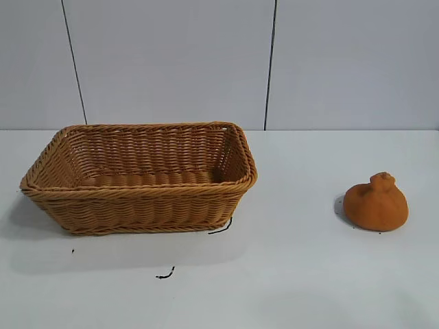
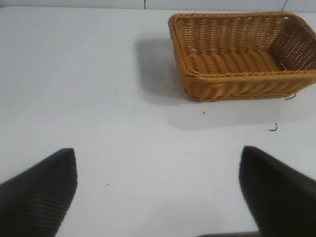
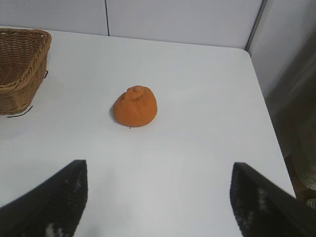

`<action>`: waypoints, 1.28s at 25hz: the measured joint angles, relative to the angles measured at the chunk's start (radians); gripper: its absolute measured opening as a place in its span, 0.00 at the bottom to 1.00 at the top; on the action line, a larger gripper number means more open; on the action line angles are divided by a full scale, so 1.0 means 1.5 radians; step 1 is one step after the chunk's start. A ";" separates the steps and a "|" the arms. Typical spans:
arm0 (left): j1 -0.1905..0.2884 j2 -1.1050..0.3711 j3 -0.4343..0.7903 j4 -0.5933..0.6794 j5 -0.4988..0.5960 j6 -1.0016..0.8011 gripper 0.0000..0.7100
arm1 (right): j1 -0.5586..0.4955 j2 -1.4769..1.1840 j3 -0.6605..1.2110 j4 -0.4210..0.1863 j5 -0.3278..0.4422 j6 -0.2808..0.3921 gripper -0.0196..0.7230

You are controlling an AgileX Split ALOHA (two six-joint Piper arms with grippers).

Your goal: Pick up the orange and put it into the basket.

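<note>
The orange (image 1: 376, 203) is a matte dome-shaped lump with a knobby bump on top. It sits flat on the white table at the right. The basket (image 1: 140, 176) is a large tan woven wicker one with flaring sides, standing empty at the left. Neither arm shows in the exterior view. In the right wrist view the orange (image 3: 135, 106) lies well ahead of my right gripper (image 3: 158, 190), which is open and empty. In the left wrist view the basket (image 2: 244, 54) is far ahead of my left gripper (image 2: 158, 177), also open and empty.
Small black marks (image 1: 164, 274) lie on the table in front of the basket. The table's edge and corner (image 3: 247, 52) show beyond the orange in the right wrist view, with a grey wall behind.
</note>
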 joint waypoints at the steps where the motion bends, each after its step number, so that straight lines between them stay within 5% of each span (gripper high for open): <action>1: 0.000 0.000 0.000 0.000 0.000 0.000 0.90 | 0.000 0.000 0.000 0.000 0.000 0.000 0.79; 11: 0.000 0.000 0.000 0.000 0.000 0.000 0.90 | 0.000 0.038 -0.033 -0.018 -0.002 -0.002 0.79; 21: 0.000 0.000 0.000 0.000 0.000 0.000 0.90 | 0.000 0.456 -0.209 -0.026 -0.002 0.048 0.79; 32: 0.000 0.000 0.000 0.000 0.001 0.000 0.90 | 0.000 0.912 -0.421 0.014 -0.036 0.051 0.79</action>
